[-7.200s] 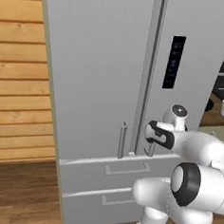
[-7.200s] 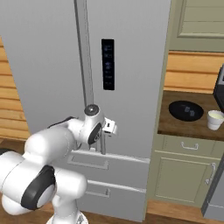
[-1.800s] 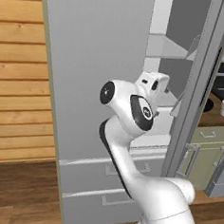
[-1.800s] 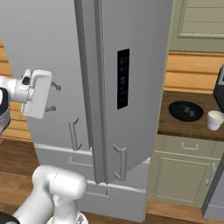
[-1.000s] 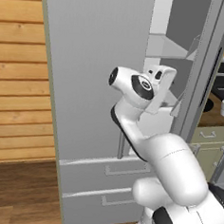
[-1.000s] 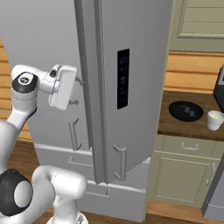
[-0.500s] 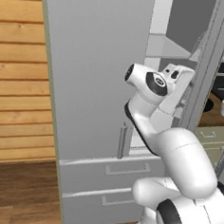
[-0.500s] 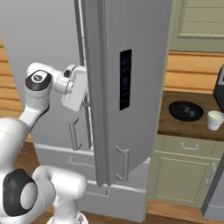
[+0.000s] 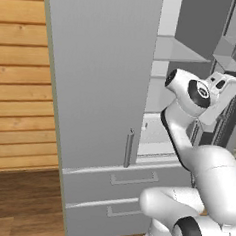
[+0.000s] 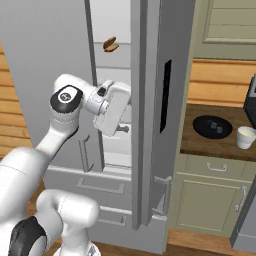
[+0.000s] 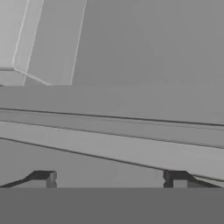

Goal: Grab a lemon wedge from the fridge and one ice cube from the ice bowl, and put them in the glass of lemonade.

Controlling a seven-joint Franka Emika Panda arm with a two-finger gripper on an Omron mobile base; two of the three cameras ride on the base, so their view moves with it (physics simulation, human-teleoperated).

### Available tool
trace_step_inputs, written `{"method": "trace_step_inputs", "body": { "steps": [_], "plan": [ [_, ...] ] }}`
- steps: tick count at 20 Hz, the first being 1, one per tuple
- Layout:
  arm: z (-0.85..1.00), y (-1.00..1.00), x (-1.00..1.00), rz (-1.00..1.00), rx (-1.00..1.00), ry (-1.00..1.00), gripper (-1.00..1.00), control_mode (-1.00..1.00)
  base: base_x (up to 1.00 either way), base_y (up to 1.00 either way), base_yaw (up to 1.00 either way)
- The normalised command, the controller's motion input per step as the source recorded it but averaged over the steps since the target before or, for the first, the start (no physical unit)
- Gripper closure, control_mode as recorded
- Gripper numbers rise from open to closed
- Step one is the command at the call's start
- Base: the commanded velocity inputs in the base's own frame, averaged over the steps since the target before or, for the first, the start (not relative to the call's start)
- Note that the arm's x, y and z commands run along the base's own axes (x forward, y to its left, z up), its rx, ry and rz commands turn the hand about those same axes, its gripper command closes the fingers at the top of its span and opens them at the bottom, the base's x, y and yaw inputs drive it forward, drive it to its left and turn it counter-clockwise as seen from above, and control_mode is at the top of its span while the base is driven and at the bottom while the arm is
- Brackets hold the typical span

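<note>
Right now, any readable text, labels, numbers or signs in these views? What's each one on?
No readable text anywhere.
Dark control panel on the open fridge door: seen edge-on, any marks too small to read.
Closed fridge door, drawers, shelves: plain.
Cabinets, black bowl, glass: no labels.

1. Glossy white arm (image 10: 30,170) built of rounded, bulbous segments.
2. Dark grey circular caps (image 10: 66,96) mark the joints.
3. A boxy white hand (image 10: 112,115) carries two small dark fingers (image 11: 45,177).
</note>
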Motion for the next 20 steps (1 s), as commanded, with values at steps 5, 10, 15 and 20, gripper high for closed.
{"method": "trace_step_inputs", "body": {
  "steps": [5,10,15,20],
  "plan": [
    [0.05,-0.58,-0.18,-0.01,0.02,-0.07,-1.0,-1.0,0.0,0.0,0.0],
    [0.06,-0.35,-0.02,0.0,0.0,-0.03,-1.0,-1.0,0.0,0.0,0.0],
    [0.0,-0.46,0.19,0.0,0.0,-0.01,-1.0,-1.0,0.0,0.0,0.0],
    [0.02,-0.25,-0.25,0.05,0.04,-0.15,-1.0,-1.0,0.0,0.0,0.0]
  ]
}}
